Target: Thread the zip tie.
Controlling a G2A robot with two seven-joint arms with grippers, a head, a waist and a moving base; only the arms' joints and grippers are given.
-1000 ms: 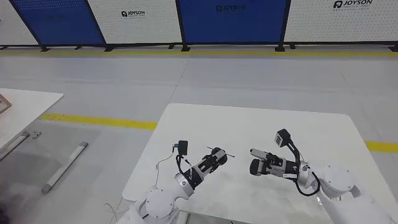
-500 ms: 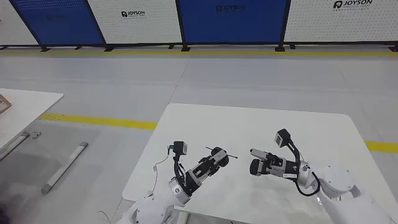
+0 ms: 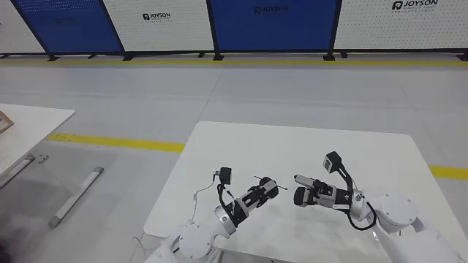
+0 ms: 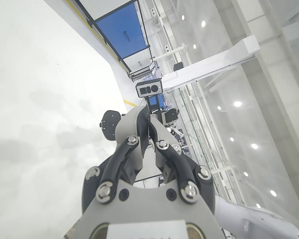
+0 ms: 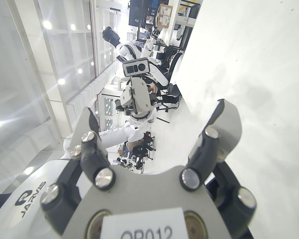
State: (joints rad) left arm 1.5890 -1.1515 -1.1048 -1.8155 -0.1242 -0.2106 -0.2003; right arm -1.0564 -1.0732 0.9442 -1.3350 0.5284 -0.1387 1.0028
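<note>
Zip tie (image 3: 258,179): thin black strip held in the air over the near part of the table (image 3: 292,142), a little left of its middle. Long axis lies roughly left-right, skewed, with the left end somewhat farther and the right end somewhat nearer. It sits crosswise to the fingers that hold it, with a short length sticking out to each side. Which end carries the head: cannot tell.

Left gripper (image 3: 271,185): clamped on the strip at its tips. In the left wrist view the two fingers (image 4: 129,125) lie pressed together.

Right gripper (image 3: 296,188): just right of the left one, tip facing tip, with a small gap between them. It is not touching the strip. Its fingers (image 5: 224,115) are spread wide, with nothing between them.

Both grippers hang above the white tabletop.
</note>
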